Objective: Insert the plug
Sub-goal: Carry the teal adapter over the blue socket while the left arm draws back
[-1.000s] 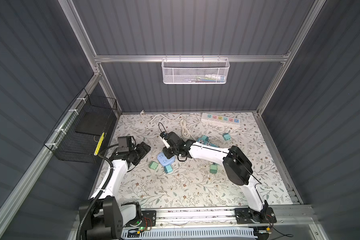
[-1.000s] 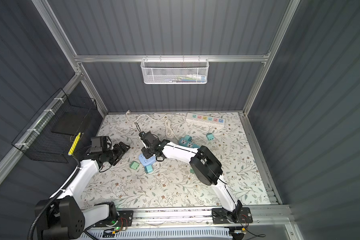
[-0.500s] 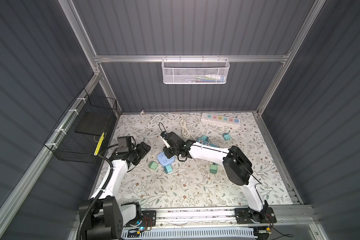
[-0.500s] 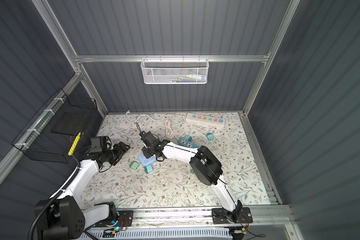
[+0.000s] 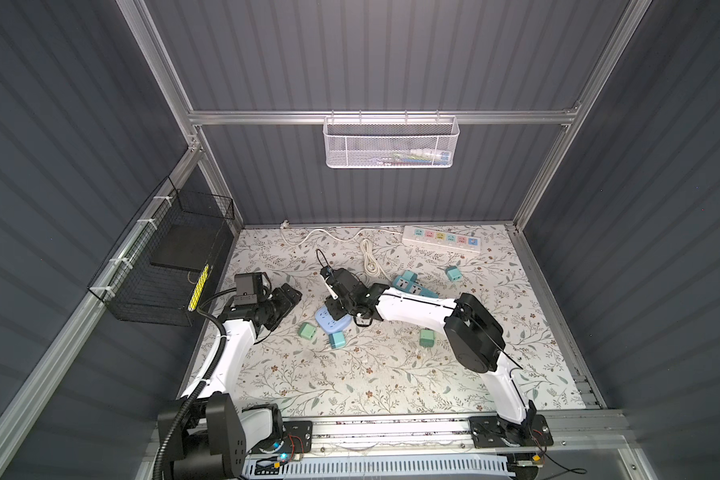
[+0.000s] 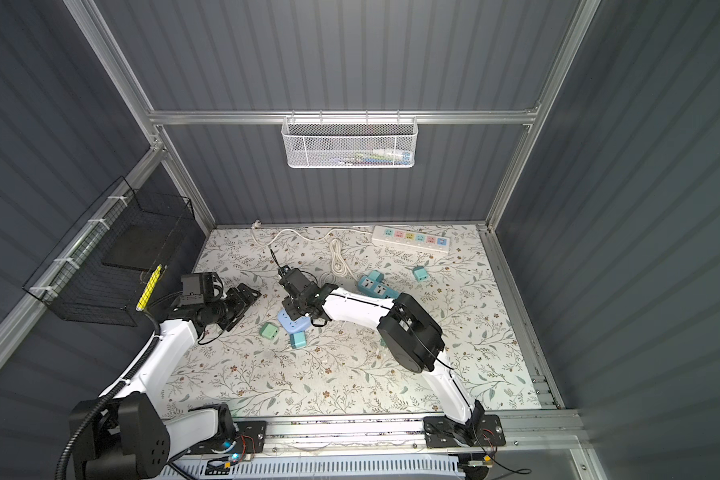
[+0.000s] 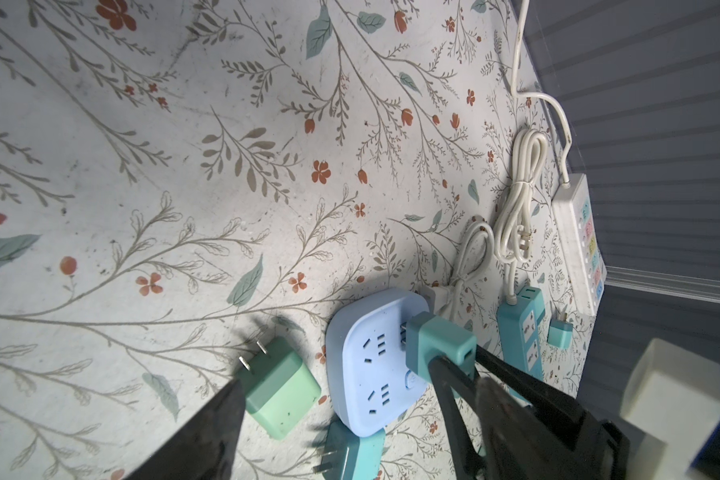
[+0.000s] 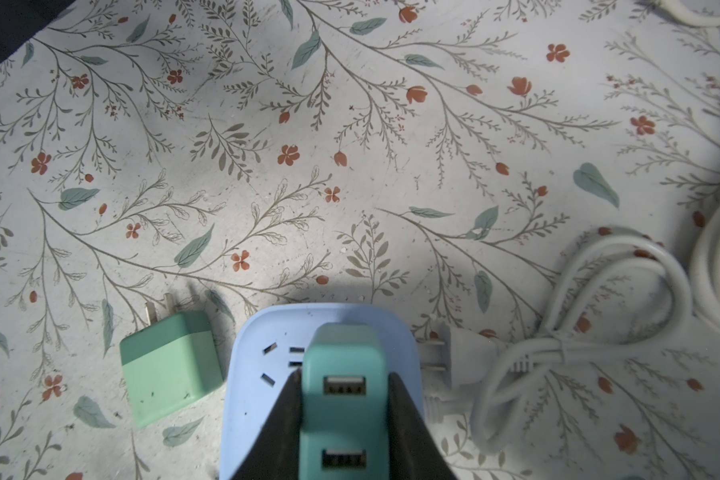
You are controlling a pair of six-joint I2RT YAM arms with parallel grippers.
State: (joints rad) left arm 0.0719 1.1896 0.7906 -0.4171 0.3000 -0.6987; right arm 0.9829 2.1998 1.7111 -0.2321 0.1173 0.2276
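Observation:
My right gripper (image 8: 344,380) is shut on a teal plug (image 8: 341,374) with two USB ports, one black finger on each side. It holds the plug against the top face of a light blue square socket hub (image 8: 258,395) lying on the floral mat. In the left wrist view the teal plug (image 7: 439,345) stands on the hub (image 7: 371,365) near one corner, with a short stretch of prong showing between them. My left gripper (image 5: 289,296) hovers open and empty to the left of the hub (image 5: 331,322) in both top views.
A green plug (image 5: 307,331) and a teal plug (image 5: 336,340) lie right by the hub. Behind it are a white cable coil (image 5: 371,259), a teal power strip (image 5: 410,286) and a white power strip (image 5: 441,239). A black wire basket (image 5: 163,266) hangs on the left wall.

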